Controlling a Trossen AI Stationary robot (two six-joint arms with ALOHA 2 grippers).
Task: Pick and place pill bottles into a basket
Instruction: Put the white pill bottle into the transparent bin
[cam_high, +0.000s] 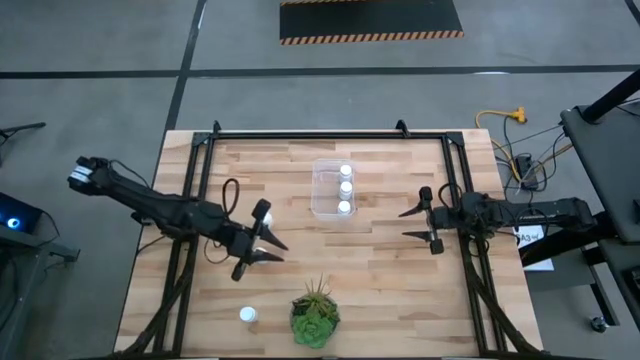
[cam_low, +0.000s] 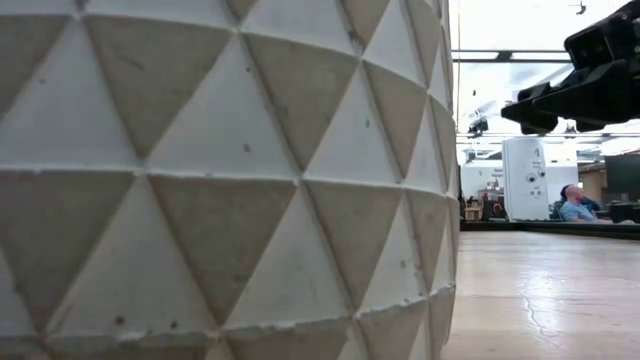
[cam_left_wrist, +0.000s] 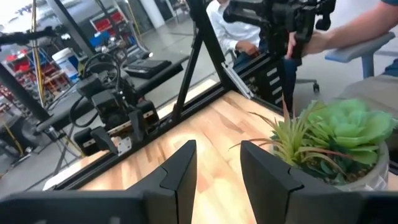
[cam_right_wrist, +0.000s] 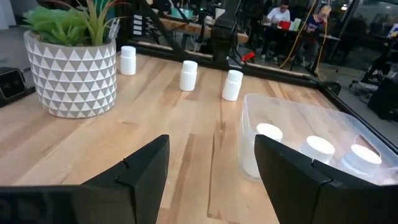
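The clear basket (cam_high: 322, 190) stands at the table's far middle and holds three white pill bottles (cam_high: 346, 188); they also show in the right wrist view (cam_right_wrist: 320, 146). Two bottles (cam_high: 262, 210) stand on their bases beside my left arm, also seen in the right wrist view (cam_right_wrist: 188, 74). One bottle (cam_high: 247, 315) stands near the front edge, left of the plant. My left gripper (cam_high: 272, 252) is open and empty just near of the two bottles; nothing lies between its fingers in the left wrist view (cam_left_wrist: 217, 168). My right gripper (cam_high: 403, 225) is open and empty, right of the basket (cam_right_wrist: 298, 112).
A green spiky plant (cam_high: 316, 312) in a white triangle-patterned pot (cam_low: 220, 180) stands at the front middle and fills most of the low view. A dark frame (cam_high: 330, 135) runs along the table's far and side edges. People sit beyond the table (cam_left_wrist: 323, 37).
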